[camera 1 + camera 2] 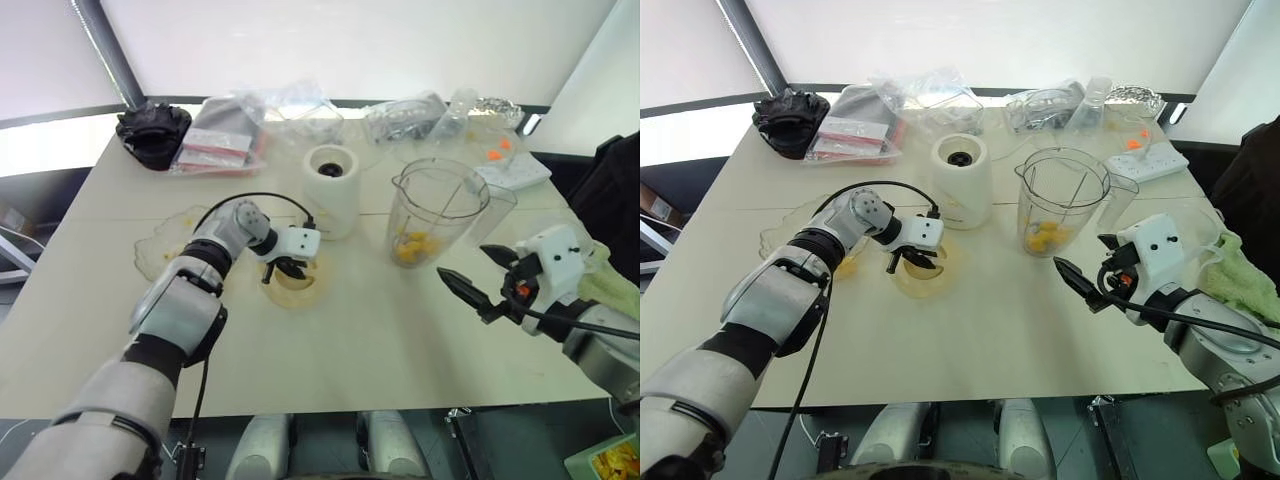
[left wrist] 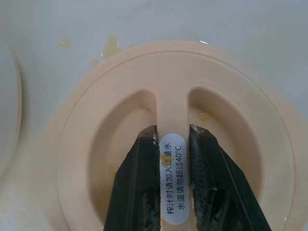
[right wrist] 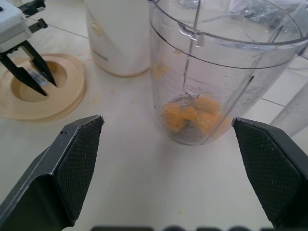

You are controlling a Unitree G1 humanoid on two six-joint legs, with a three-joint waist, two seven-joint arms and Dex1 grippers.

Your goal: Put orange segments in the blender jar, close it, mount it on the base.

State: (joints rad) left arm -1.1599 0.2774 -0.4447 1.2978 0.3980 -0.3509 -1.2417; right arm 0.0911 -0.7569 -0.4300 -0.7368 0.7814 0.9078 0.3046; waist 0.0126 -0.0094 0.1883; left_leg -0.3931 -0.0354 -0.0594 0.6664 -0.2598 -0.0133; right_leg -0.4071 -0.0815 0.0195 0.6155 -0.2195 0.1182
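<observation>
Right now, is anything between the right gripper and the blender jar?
No. The right wrist view shows bare table between the open right gripper and the blender jar.

A white power strip (image 1: 520,170) lies beside clear plastic bags (image 1: 300,105).

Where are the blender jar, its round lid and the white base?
blender jar (image 1: 440,215): left eye view, clear side wall.
lid (image 3: 72,94): right wrist view, flat outer rim.
base (image 1: 962,185): right eye view, white side wall.
</observation>
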